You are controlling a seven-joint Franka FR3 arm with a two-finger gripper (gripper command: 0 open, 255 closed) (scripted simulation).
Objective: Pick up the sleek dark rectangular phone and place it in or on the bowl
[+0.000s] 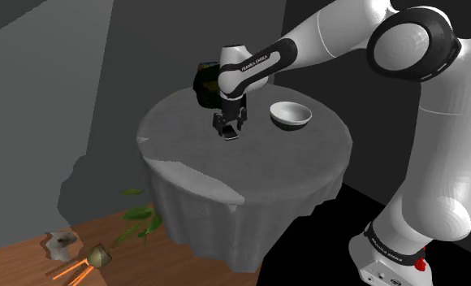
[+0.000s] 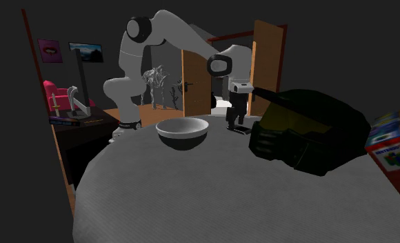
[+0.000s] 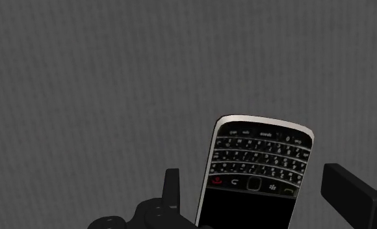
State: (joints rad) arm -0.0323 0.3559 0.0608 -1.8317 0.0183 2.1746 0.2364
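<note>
white two-finger hand point(image 3: 250, 179) with black fingers set low over the tabletop, open, gripping nothing. fingers point(image 3: 173, 190) apart on either side of the dark rectangular phone with a silver rim and tiny keyboard point(image 3: 259, 166), a sliver of cloth visible between each finger and the phone's long edges. phone flat and face up on the grey cloth-covered round tabletop point(image 1: 185, 150), near the middle of the shoulder view, directly beneath the hand.

judged as the grasp step, not yet closed. to do it well:

- lower only until the fingertips reach the level of the phone's edges, without pressing into the cloth.
- square the fingers to the long edges, then close slowly across the narrow width.
- aim for a hold near the phone's middle to avoid tipping. near end cut off at the wrist view's lower edge, so hard to tell how centred.
- thin and smooth by the look, so probably slippery: squeeze firmly, then lift straight up.

pale round bowl with a dark underside point(image 1: 291, 122) just right of the hand in the shoulder view, near but apart, nothing inside. raise the phone above its rim before moving across. bulky dark olive helmet-like object point(image 2: 309, 131) at the right of the second exterior view, close beside the hand: steer away from it on the lift.
</note>
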